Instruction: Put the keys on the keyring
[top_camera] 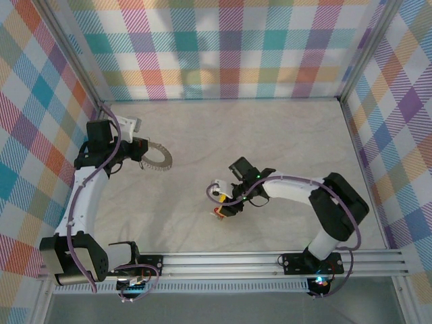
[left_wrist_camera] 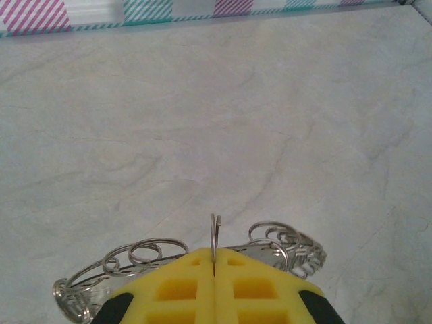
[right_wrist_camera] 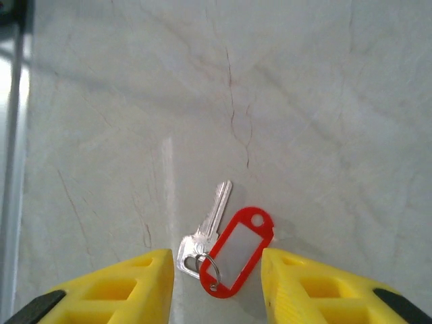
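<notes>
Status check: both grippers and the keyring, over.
Left gripper shut on the keyring. Right gripper open, straddling the red-tagged key lying on the table. Nothing seen blocking.

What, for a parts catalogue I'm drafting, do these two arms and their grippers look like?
Both the left arm and right arm have white tubular links joined by bulky black joint housings, with a purple cable looping alongside each. The left gripper and right gripper have chunky yellow fingers with black parts behind; square recesses show in the left's.
</notes>
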You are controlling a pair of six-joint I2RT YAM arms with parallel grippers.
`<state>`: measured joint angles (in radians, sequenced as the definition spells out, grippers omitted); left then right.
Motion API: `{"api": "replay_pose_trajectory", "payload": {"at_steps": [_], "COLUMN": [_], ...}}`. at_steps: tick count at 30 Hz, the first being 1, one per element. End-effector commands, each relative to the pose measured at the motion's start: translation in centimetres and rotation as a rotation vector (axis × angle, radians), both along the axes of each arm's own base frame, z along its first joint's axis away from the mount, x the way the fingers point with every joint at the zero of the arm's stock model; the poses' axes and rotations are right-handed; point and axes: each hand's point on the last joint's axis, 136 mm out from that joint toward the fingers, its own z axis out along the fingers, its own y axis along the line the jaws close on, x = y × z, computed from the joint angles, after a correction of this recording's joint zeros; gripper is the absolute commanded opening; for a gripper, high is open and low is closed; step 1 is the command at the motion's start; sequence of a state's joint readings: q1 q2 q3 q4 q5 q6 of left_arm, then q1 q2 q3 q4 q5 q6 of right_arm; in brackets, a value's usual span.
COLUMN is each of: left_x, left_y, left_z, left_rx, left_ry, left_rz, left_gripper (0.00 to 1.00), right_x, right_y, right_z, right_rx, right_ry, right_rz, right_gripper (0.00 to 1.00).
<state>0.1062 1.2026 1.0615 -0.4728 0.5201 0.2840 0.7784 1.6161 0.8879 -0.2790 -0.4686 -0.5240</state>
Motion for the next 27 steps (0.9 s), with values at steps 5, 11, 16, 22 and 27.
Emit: {"api": "replay_pose_trajectory", "payload": {"at_steps": [5,11,16,22,27], "left_x": [-0.9,-0.8,-1.2,-0.4,-1.3], "left_y": [-0.9,-1.0,-1.3,-2.2,-3.4], "left_z": [1.0,0.4,0.2,0.3,0.7], "left_rx": [-0.019,-0.048,-0.105,-0.255,-0.279], "left_ry": [-0.044,-0.014,0.043,0.068,0.057], "left_rz": [-0.053,-0.028,-0.01,0.031,0.019], "left_gripper": [0.0,0.0,0.0,0.0,0.0], "right_x": [4.8,3.5,0.5,-0.9,-0.7], "right_y": [-1.7,-3.8,-3.7,-2.4,-0.1], "right_z": [2.4,1.0,1.8,0.0,-1.3], "right_rx": [-0.217,-0.421,-0.483,-0.556,-0.601], "right_ry": [0.148,0.453,0.387,0.435,0.326], "right_rz": [-0.514,-0.92,-0.906,-0.902,-0.825], "right_gripper": [0.33,0.29,0.39,0.42,0.46]}}
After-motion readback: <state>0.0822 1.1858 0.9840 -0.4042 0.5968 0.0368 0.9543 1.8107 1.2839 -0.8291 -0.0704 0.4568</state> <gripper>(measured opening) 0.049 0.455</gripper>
